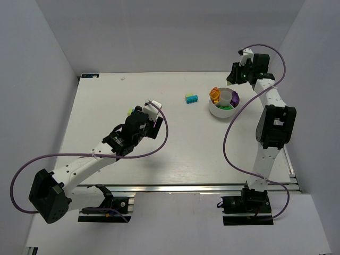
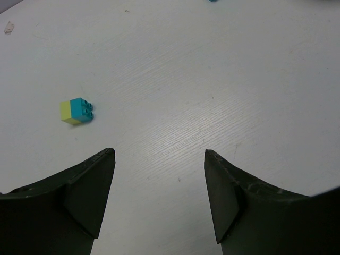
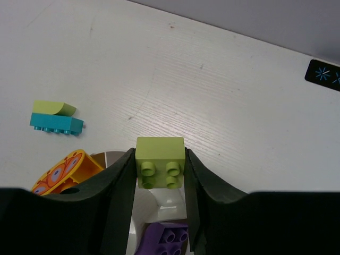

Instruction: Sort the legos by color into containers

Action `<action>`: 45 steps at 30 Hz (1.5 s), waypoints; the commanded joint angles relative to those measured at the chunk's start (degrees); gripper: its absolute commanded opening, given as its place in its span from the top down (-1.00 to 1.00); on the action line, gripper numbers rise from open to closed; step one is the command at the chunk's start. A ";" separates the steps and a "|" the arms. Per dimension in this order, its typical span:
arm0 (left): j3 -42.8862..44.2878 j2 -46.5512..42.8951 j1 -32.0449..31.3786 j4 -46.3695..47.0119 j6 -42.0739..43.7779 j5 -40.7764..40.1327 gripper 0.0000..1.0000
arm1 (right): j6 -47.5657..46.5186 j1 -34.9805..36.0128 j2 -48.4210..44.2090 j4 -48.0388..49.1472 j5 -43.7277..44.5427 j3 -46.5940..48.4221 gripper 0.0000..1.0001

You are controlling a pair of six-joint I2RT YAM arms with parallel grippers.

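Note:
My right gripper (image 3: 160, 169) is shut on a pale yellow-green brick (image 3: 160, 159) and holds it over the far rim of the round white bowl (image 3: 159, 204). In the bowl I see a purple brick (image 3: 166, 239) and an orange brick (image 3: 65, 172). In the top view the bowl (image 1: 214, 108) sits at the back right, with the right gripper (image 1: 234, 77) just behind it. A cyan and yellow-green stack (image 1: 191, 99) lies left of the bowl and also shows in the right wrist view (image 3: 55, 119). My left gripper (image 2: 159, 159) is open and empty above the table. A cyan and pale yellow brick (image 2: 77, 111) lies ahead to its left.
The cyan and pale yellow brick (image 1: 129, 111) is half hidden by the left arm in the top view. Grey walls close the table on the left, back and right. A purple cable loops beside each arm.

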 commanded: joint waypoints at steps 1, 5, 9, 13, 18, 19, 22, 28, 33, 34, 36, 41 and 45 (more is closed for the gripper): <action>0.00 0.01 0.21 0.73 0.33 -0.64 -0.56 | 2.15 -0.07 0.56 3.25 0.85 0.84 0.88; -0.08 0.10 0.21 0.73 0.42 -0.46 -0.56 | 1.54 0.01 1.18 1.67 0.85 0.67 0.86; 0.01 0.19 0.21 0.64 0.33 -0.37 -0.56 | 0.66 -0.07 1.79 -0.17 0.32 0.49 0.81; -0.08 0.01 0.21 0.81 0.33 -0.28 -0.55 | 0.22 0.10 1.71 -0.44 -0.03 -0.91 0.78; -0.08 0.01 0.21 0.73 0.25 -0.46 -0.56 | 0.13 0.28 1.62 -1.06 -0.38 -1.44 0.77; -0.08 -0.16 0.21 0.73 0.33 -0.37 -0.56 | -0.04 0.19 1.71 -1.32 -0.55 -1.62 0.74; -0.08 -0.08 0.21 0.81 0.33 -0.37 -0.56 | -0.66 0.45 1.62 -2.11 -0.73 -1.88 0.67; 0.01 -0.16 0.21 0.81 0.25 -0.28 -0.56 | -1.63 0.72 1.44 -3.08 -0.91 -1.97 0.44; 0.01 -0.43 0.21 0.81 0.25 -0.28 -0.56 | -1.98 1.16 1.62 -3.96 -1.17 -1.44 0.16; 0.01 -0.34 0.21 0.81 0.33 -0.20 -0.55 | -2.06 1.16 1.44 -3.96 -1.17 -1.36 0.10; 0.01 -0.43 0.21 0.81 0.25 -0.28 -0.56 | -2.06 1.16 1.09 -3.96 -1.00 -1.44 0.03; 0.01 -0.78 0.21 0.81 0.25 -0.11 -0.56 | -2.06 1.07 -0.75 -3.34 -0.29 -1.36 -0.15; 0.01 -0.87 0.21 0.81 0.07 -0.11 -0.56 | -1.98 0.98 -1.81 -3.69 0.50 -0.48 -0.16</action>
